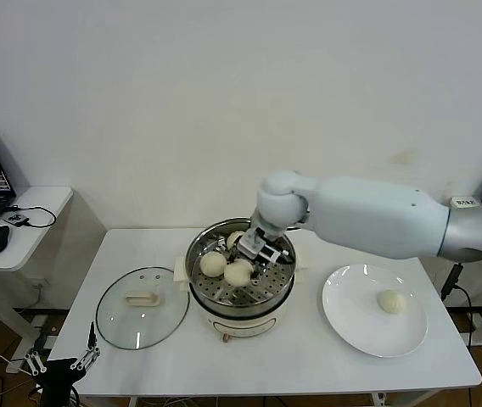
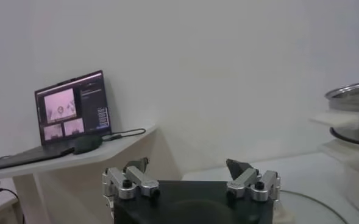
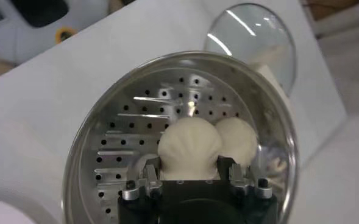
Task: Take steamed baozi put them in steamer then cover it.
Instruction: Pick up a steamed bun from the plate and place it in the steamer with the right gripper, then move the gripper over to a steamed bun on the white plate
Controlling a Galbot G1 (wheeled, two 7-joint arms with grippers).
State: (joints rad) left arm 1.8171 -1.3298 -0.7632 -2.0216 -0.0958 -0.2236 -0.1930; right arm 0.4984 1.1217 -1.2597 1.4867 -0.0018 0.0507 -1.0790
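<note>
The steamer (image 1: 239, 284) stands in the middle of the white table (image 1: 139, 360), and inside it, on the perforated tray (image 3: 124, 134), I count three steamed baozi. Two of them lie on the tray, one at the left (image 1: 213, 264) and one toward the far side. A third bun (image 3: 189, 149) is between the fingers of the right gripper (image 1: 258, 251), which reaches down into the pot from the right side; in the right wrist view its fingers press on both sides of this bun, so it is pinching it, and the bun sits low, touching its neighbour (image 3: 237, 139). Whether it already rests on the tray I cannot tell. One more baozi (image 1: 391, 301) lies alone on the white plate (image 1: 347, 326) at the right of the steamer. The cover (image 1: 142, 307) lies flat on the table just left of the pot, with its handle up. The left gripper (image 1: 64, 366) hangs low beside the near-left corner of the table, its fingers spread wide and holding nothing. So the work looks more than half done, in my opinion: this bun needs to be released, the last bun needs to be brought over from the plate, and then the cover must go on the pot.
</note>
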